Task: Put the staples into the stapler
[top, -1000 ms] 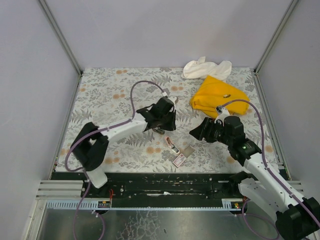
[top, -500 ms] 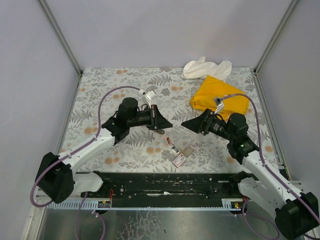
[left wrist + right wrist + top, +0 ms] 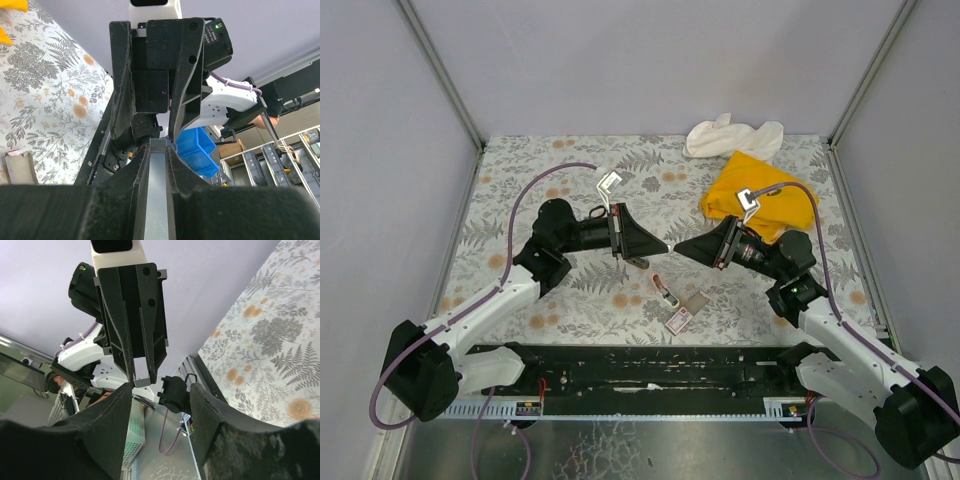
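Observation:
My left gripper (image 3: 660, 246) hangs above the mat, pointing right, shut on a thin silvery strip of staples (image 3: 158, 165). In the right wrist view that strip's end (image 3: 141, 381) shows between the left gripper's fingertips. My right gripper (image 3: 682, 247) faces it from the right, a small gap away, open with nothing between its fingers (image 3: 112, 415). Below them on the mat lie a small red and silver stapler (image 3: 665, 290), the pink staples box (image 3: 678, 320) and its tan inner piece (image 3: 697, 302).
A yellow cloth (image 3: 755, 195) lies at the back right, close behind the right arm. A white cloth (image 3: 732, 135) sits beyond it by the back wall. Side walls and metal rails bound the floral mat (image 3: 520, 190).
The left gripper swung up from pointing down at the mat to level, pointing right. The right gripper rose and moved left, so both now face each other tip to tip.

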Action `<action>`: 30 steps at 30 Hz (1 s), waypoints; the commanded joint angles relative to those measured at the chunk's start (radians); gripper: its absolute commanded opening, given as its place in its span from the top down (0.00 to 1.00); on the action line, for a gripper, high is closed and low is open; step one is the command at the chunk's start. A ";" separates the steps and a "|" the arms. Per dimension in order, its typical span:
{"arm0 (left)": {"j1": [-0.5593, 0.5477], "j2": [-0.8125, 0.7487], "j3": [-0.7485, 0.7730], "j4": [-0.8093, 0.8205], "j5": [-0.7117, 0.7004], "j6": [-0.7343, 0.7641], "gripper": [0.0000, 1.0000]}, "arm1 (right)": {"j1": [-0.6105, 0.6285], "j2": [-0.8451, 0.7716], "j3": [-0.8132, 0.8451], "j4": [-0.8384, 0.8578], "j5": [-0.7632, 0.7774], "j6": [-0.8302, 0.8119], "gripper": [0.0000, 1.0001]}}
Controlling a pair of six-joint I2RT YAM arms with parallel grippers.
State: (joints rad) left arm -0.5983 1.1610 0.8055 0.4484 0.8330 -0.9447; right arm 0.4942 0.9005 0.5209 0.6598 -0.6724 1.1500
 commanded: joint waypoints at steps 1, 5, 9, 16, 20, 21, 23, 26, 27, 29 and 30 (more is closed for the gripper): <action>0.007 -0.021 0.000 0.086 0.040 -0.029 0.90 | 0.031 0.025 0.004 0.187 -0.004 0.067 0.45; 0.008 -0.024 -0.002 0.085 0.041 -0.034 0.91 | 0.038 0.034 0.007 0.255 0.002 0.093 0.48; 0.008 -0.027 -0.006 0.086 0.038 -0.035 0.91 | 0.043 0.032 0.015 0.257 0.005 0.086 0.52; 0.008 -0.027 -0.005 0.105 0.039 -0.054 0.91 | 0.052 0.041 0.015 0.247 0.002 0.073 0.59; 0.008 -0.024 -0.006 0.105 0.040 -0.055 0.91 | 0.056 0.044 0.018 0.254 0.002 0.072 0.61; 0.007 -0.024 -0.009 0.106 0.042 -0.056 0.91 | 0.056 0.044 0.019 0.254 0.004 0.071 0.62; 0.008 -0.027 -0.010 0.112 0.042 -0.059 0.91 | 0.056 0.049 0.020 0.256 0.004 0.071 0.63; 0.008 -0.031 -0.010 0.113 0.040 -0.060 0.92 | 0.058 0.054 0.021 0.261 0.004 0.071 0.64; 0.007 -0.030 -0.010 0.114 0.041 -0.061 0.92 | 0.058 0.056 0.022 0.265 0.004 0.072 0.64; 0.008 -0.031 -0.009 0.113 0.040 -0.062 0.92 | 0.058 0.060 0.022 0.274 0.002 0.074 0.65; 0.007 -0.032 -0.011 0.113 0.041 -0.062 0.92 | 0.058 0.061 0.022 0.276 0.001 0.073 0.66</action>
State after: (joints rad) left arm -0.5945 1.1522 0.8051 0.4850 0.8505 -0.9958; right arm 0.5419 0.9596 0.5182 0.8536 -0.6716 1.2243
